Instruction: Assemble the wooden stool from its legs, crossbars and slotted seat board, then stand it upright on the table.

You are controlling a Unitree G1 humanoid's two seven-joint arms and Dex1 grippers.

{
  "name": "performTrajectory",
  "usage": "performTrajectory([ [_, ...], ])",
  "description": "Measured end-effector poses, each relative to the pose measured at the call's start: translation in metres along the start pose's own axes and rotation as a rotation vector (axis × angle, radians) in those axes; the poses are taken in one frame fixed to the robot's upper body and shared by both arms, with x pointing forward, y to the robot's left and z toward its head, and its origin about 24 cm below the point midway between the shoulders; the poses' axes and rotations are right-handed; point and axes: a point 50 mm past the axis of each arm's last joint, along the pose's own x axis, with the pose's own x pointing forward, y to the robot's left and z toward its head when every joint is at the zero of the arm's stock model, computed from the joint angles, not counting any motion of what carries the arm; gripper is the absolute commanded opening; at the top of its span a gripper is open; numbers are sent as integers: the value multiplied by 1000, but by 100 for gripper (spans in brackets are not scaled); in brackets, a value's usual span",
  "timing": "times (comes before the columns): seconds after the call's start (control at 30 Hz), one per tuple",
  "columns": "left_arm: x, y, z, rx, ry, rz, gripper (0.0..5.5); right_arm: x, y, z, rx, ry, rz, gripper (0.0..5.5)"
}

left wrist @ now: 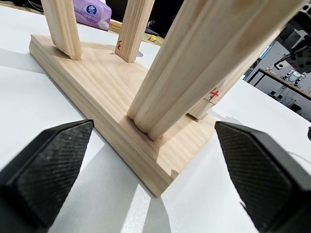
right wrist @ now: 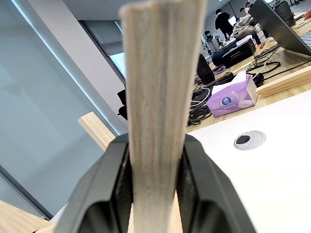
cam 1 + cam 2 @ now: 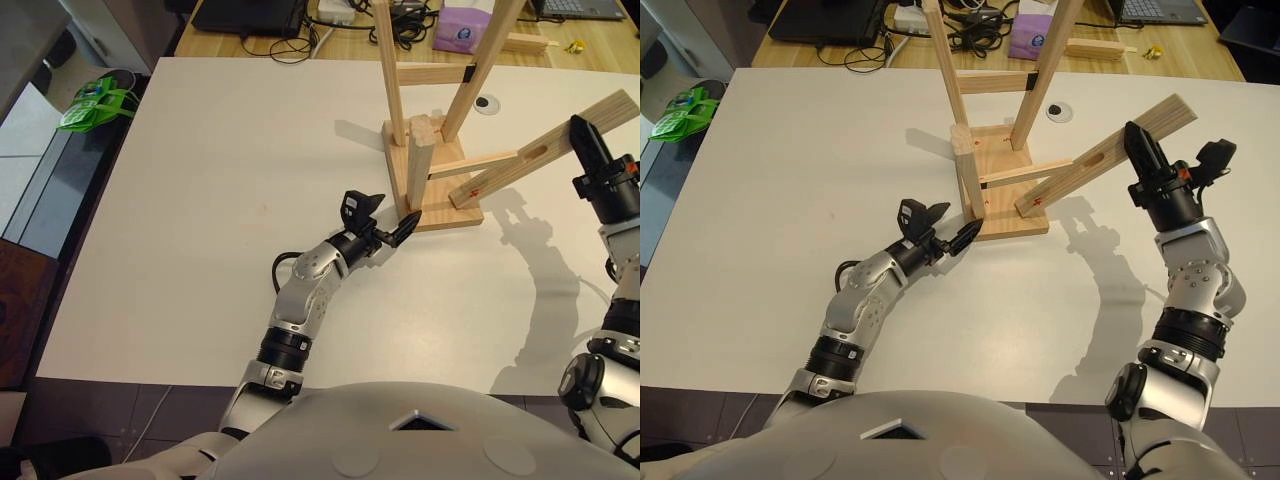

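The seat board [image 3: 1012, 222] lies flat on the white table [image 3: 790, 200], toward its far right side, with 3 legs [image 3: 945, 60] standing up from it. A 4th leg [image 3: 1090, 165] leans out to the right, its foot at the board, and a crossbar [image 3: 1020, 175] meets it. The right gripper [image 3: 1138, 140] pinches that leaning leg near its upper end. The left gripper [image 3: 390, 217] sits just beside the board's near left corner, jaws spread wide.

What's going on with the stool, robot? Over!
Left gripper open at board corner. Right gripper shut on tilted leg, foot on board. Crossbar reaches toward that leg.
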Motion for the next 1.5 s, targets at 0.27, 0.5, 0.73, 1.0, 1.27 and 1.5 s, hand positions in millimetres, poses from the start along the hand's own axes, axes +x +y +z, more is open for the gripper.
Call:
performTrajectory([
  [0.27,0,2,-4,-7,11,9,462,-4,-11,6,9,-59,-90,100],
  [0.5,0,3,-6,-10,16,11,462,-5,-9,4,-39,-47,-75,100],
  [0.73,0,3,-5,-5,6,19,462,2,20,5,-273,-9,1,100],
  [1.0,0,4,-5,-2,-5,42,462,-6,30,-1,-277,-14,-139,100],
  [1.27,0,6,-8,-8,-1,57,462,4,40,-12,-344,41,-139,100],
  [1.5,0,6,-7,-11,-5,61,462,10,32,-12,-322,45,-152,100],
])
